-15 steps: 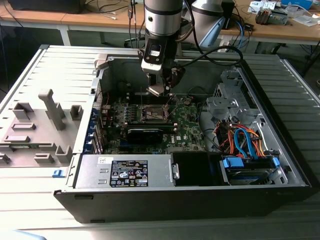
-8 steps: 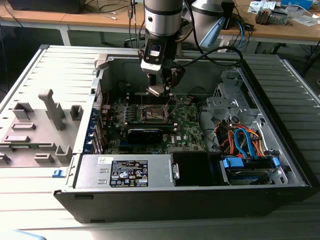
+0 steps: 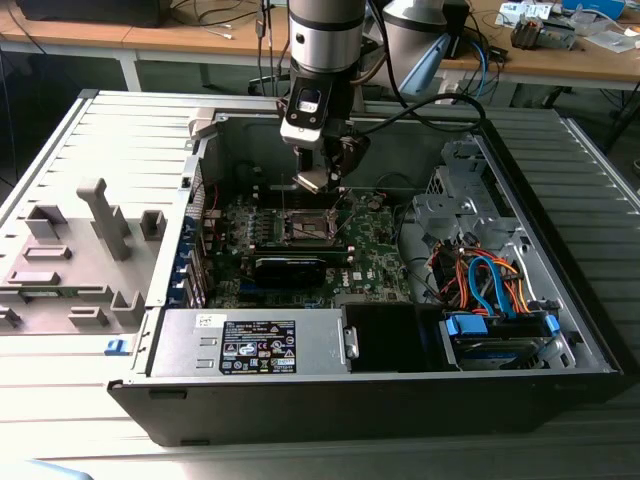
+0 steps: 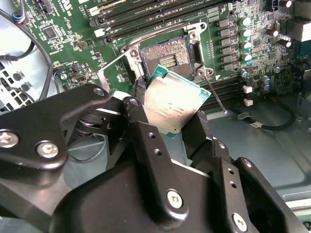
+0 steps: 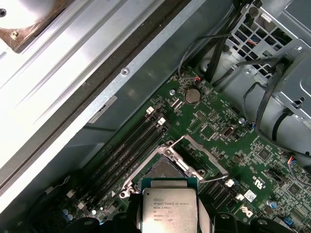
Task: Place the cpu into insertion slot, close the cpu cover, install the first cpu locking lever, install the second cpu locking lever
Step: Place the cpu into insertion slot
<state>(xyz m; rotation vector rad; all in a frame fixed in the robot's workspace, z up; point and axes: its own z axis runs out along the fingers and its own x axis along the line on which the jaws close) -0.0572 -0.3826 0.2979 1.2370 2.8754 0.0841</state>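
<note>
My gripper [image 3: 322, 172] hangs inside the open computer case, shut on the cpu [image 3: 315, 181], a flat square chip with a silvery top. In the second wrist view the cpu [image 4: 170, 103] is pinched by its edges in the gripper [image 4: 170, 110], tilted, just above and beside the insertion slot [image 4: 167, 57]. The slot's brownish contact field is bare. The cpu cover [image 4: 114, 69] stands raised at one side of the slot. A thin locking lever [image 4: 214, 94] sticks up unlatched. In the first wrist view the cpu [image 5: 169, 206] partly hides the insertion slot [image 5: 163, 171].
The green motherboard [image 3: 375, 250] lies in the case floor with black memory slots [image 4: 146, 14] beside the socket and a long black card [image 3: 290, 268] in front. A power supply [image 3: 250, 345], a drive bay with blue and orange cables [image 3: 490, 285] and a grey fixture [image 3: 80, 250] surround it.
</note>
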